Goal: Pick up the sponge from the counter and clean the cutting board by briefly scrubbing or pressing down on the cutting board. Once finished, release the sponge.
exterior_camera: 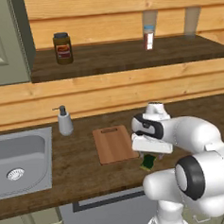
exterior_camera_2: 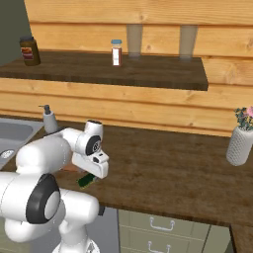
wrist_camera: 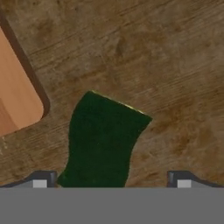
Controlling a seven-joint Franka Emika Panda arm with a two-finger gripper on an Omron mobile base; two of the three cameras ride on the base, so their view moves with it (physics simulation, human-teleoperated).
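Note:
The sponge (wrist_camera: 103, 140), dark green on top with a thin yellow edge, lies on the dark wood counter (wrist_camera: 166, 65) just off the cutting board's right side. My gripper (wrist_camera: 111, 181) hangs right above it, open, and its two fingertips (wrist_camera: 39, 180) stand wide on either side of the sponge's near end without touching it. From the left base view the sponge (exterior_camera: 147, 163) peeks out under the hand, next to the light-brown cutting board (exterior_camera: 113, 143). A rounded corner of the board (wrist_camera: 15, 96) shows at the left of the hand view. In the right base view the sponge (exterior_camera_2: 87, 181) sits below the gripper (exterior_camera_2: 90, 175).
A steel sink (exterior_camera: 17, 158) is inset at the left, with a soap dispenser (exterior_camera: 64, 121) behind its corner. The higher shelf (exterior_camera: 119, 56) carries a jar (exterior_camera: 63, 48) and a small bottle (exterior_camera: 149, 37). A vase with flowers (exterior_camera_2: 240, 143) stands at the far right.

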